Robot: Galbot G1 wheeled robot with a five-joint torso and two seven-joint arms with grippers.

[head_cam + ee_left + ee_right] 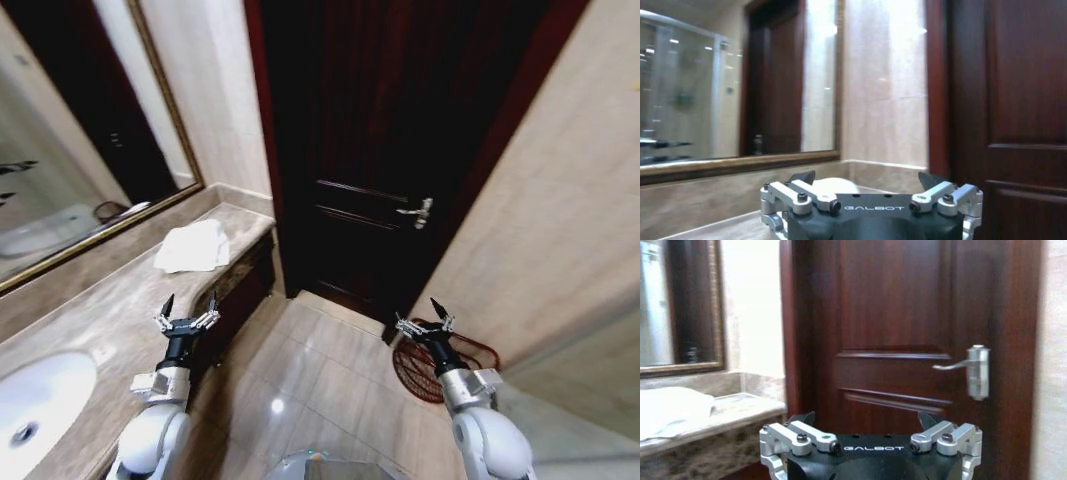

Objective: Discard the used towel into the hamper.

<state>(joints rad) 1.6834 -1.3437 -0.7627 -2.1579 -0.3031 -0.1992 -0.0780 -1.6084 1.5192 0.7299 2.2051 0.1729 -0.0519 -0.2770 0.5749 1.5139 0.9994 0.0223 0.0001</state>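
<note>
A crumpled white towel (193,246) lies on the marble counter near its far end by the door; it also shows as a pale heap, the towel (670,410), on the counter's end, and a bit of the towel (833,185) peeks between the left fingers. My left gripper (187,305) is open, held up over the counter's front edge, short of the towel. My right gripper (425,318) is open above the floor, just in front of the reddish-brown wire hamper (432,368) standing by the right wall.
A dark wooden door (400,140) with a metal lever handle (416,211) faces me. A white sink (35,405) is set in the counter (110,300) at the near left, under a framed mirror (70,150). Tiled floor (310,370) lies between counter and hamper.
</note>
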